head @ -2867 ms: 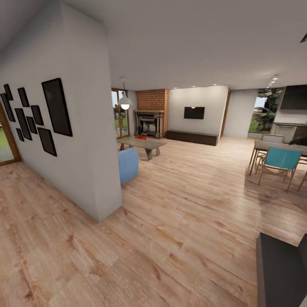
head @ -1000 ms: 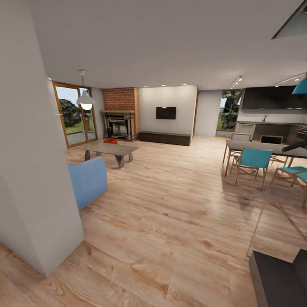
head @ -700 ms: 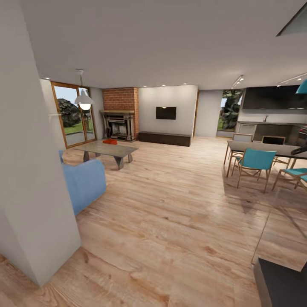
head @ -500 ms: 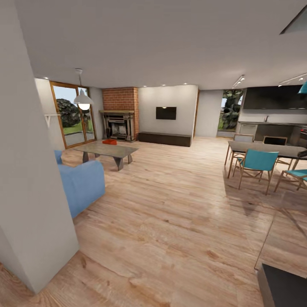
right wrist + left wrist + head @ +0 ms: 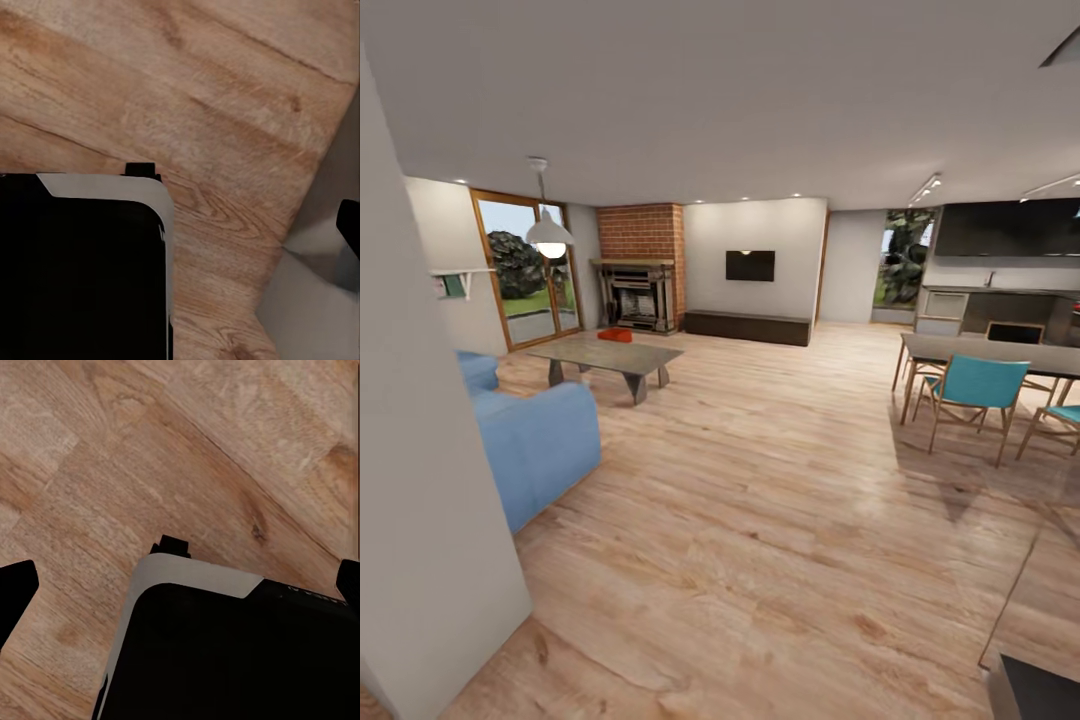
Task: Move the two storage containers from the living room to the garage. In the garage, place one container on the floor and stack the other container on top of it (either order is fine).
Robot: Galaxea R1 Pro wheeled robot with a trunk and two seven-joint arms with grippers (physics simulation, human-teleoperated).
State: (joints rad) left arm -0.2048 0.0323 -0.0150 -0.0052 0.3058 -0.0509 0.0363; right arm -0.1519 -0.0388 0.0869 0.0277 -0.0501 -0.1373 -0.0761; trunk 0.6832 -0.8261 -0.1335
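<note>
A small red-orange storage container sits on the floor behind the low coffee table in the living room, in front of the dark fireplace and brick chimney. It is far from me across the wood-plank flooring. The garage and its floor are out of view. In the left wrist view my left gripper hangs open over the planks, black fingertips at both edges. In the right wrist view my right gripper is spread too, with one fingertip showing. Neither holds anything.
A white wall corner stands close on my left, with a blue sofa just beyond it. A dining table with teal chairs is on the right. A dark counter corner sits at the bottom right. A long dark chest lines the far wall.
The camera has rolled forward and turned. The near wall has slid left, and more of the blue sofa and glass doors shows. The furniture itself has not moved.
</note>
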